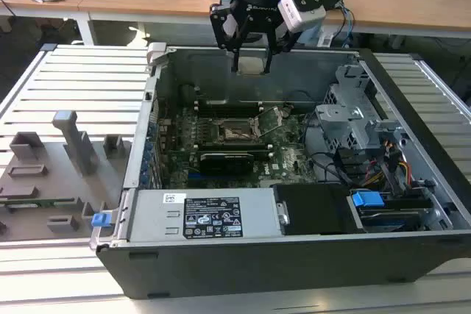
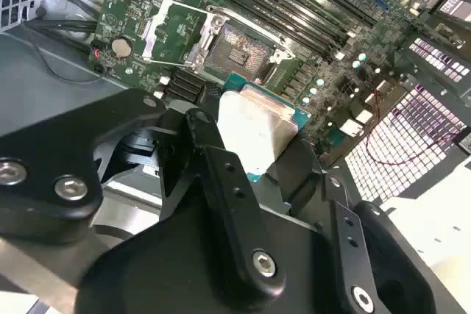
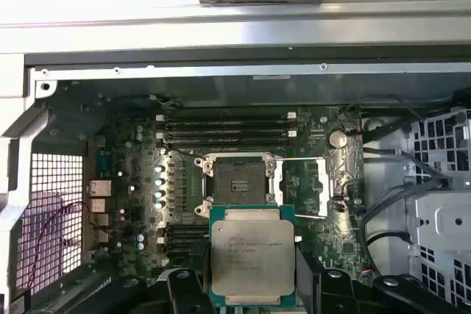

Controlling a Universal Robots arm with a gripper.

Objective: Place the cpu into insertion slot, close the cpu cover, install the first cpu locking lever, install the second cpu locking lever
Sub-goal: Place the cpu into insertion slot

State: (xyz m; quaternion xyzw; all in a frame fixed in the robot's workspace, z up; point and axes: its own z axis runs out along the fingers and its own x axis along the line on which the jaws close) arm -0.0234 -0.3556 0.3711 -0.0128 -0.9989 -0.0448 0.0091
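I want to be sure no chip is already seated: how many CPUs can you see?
1. The cpu is held in the gripper; the socket is empty, its cpu cover swung open.

Insertion slot (image 3: 237, 187) open from above, cpu cover (image 3: 324, 182) raised beside it, memory slots (image 3: 228, 129) near, case wall (image 3: 221, 90) around

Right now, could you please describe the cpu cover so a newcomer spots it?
Inside the open case, find the green motherboard and its empty square socket. The cpu cover stands swung open beside it: a silvery frame with a square window, unlike the solid cpu in the gripper.
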